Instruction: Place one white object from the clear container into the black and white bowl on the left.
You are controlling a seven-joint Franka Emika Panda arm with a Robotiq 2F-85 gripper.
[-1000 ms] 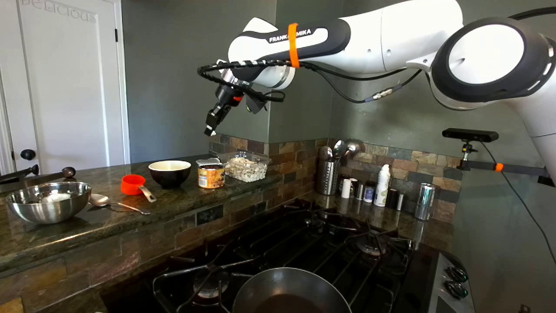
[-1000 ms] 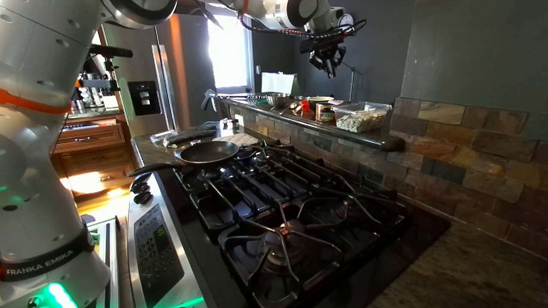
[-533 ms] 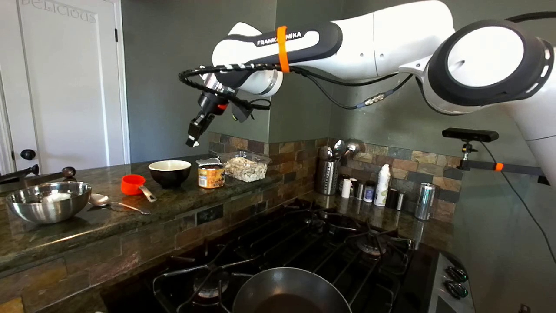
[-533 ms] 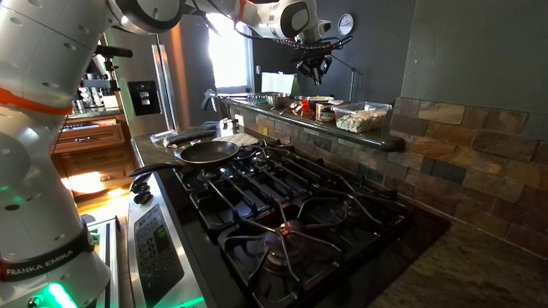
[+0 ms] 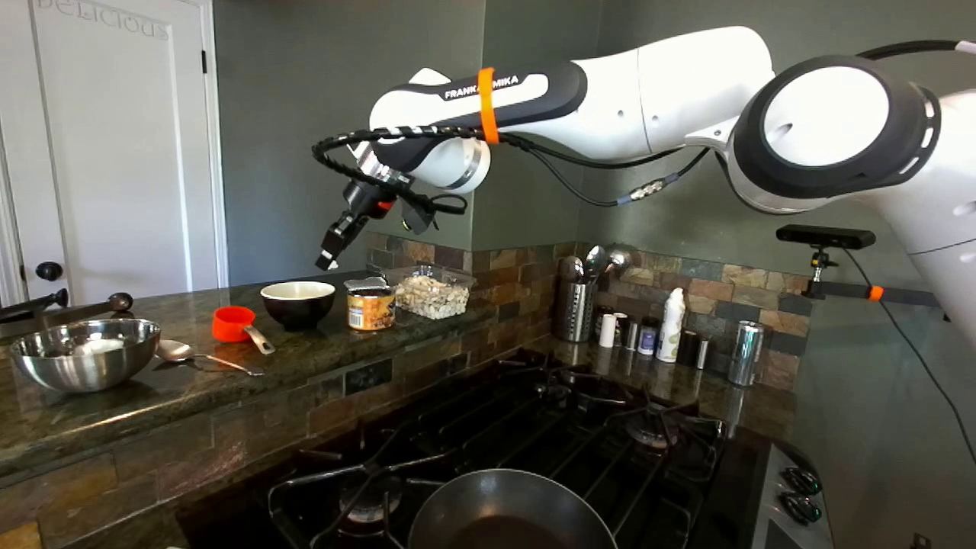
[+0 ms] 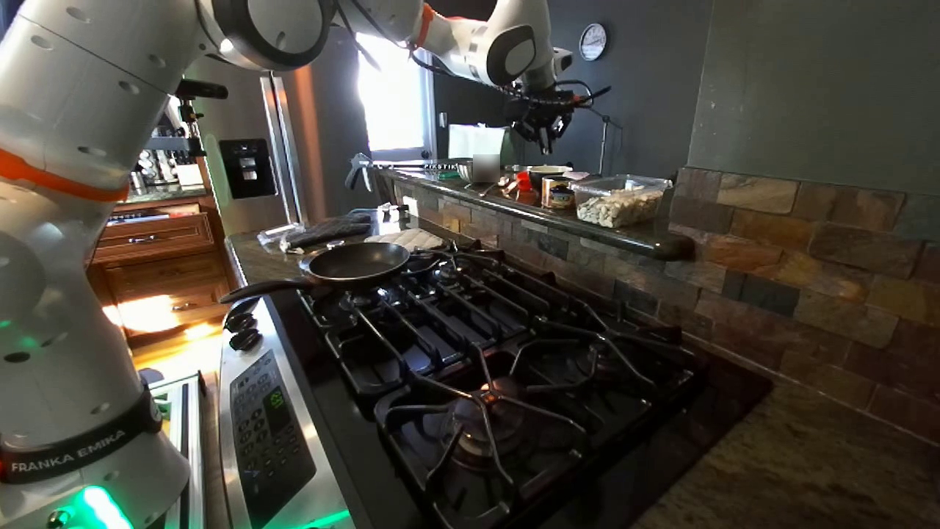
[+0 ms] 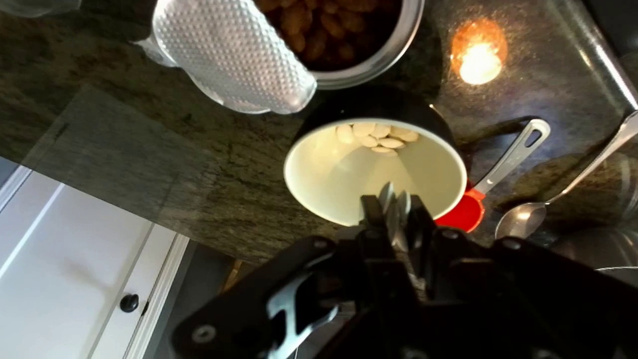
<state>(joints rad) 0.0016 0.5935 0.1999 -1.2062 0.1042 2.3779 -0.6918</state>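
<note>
The clear container holds many pale white pieces and stands at the counter's right end in both exterior views. The black and white bowl sits upright left of it, beyond a can. In the wrist view the bowl has several white pieces lying inside against one wall. My gripper is above the bowl, tilted, its tips a little higher than the rim. In the wrist view the gripper is shut on pale pieces that stick out between its fingertips over the bowl's opening.
An opened can with a peeled foil lid stands between bowl and container. A red measuring cup, a spoon and a steel bowl lie left. The stove with a pan is below the raised counter.
My gripper has moved left and down in an exterior view, from above the can area to just above the bowl. The pieces stay in its tips. The bowl and container have not moved.
</note>
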